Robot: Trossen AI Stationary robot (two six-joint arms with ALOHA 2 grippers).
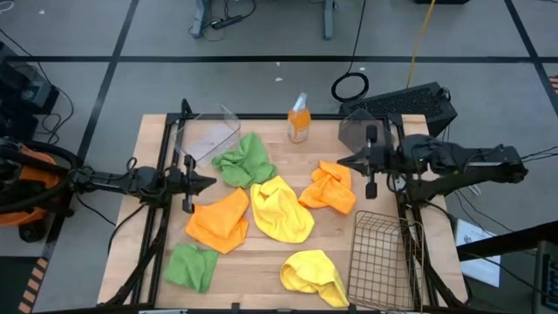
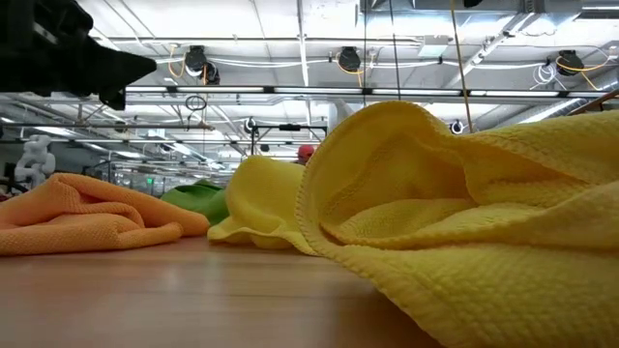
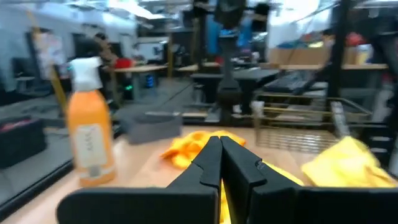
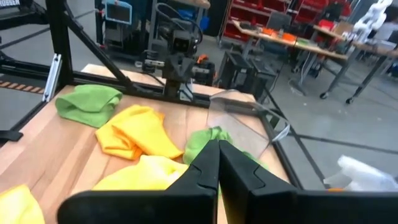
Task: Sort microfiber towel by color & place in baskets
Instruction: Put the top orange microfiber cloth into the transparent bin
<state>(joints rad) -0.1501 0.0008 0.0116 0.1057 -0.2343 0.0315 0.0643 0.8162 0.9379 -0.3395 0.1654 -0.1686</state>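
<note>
**Six cloths loose mid-table, baskets at the edges**

The wooden table (image 1: 157, 139) holds all six towels in its middle, none in a basket. Largest is the central yellow towel (image 1: 281, 209), touching the left orange towel (image 1: 220, 220) and the upper green towel (image 1: 246, 159). The right orange towel (image 1: 330, 187) lies just beside it; a second yellow towel (image 1: 314, 275) and lower green towel (image 1: 192, 266) sit near the front edge.

The wire mesh basket (image 1: 384, 257) fills the front right corner, the clear basket (image 1: 209, 135) the back left, the smoky basket (image 1: 364, 126) the back right — with the spray bottle (image 1: 299, 119) between them.

The left gripper (image 1: 207, 181) and right gripper (image 1: 342, 161) hover at opposite sides, fingers pressed together, holding nothing.
</note>
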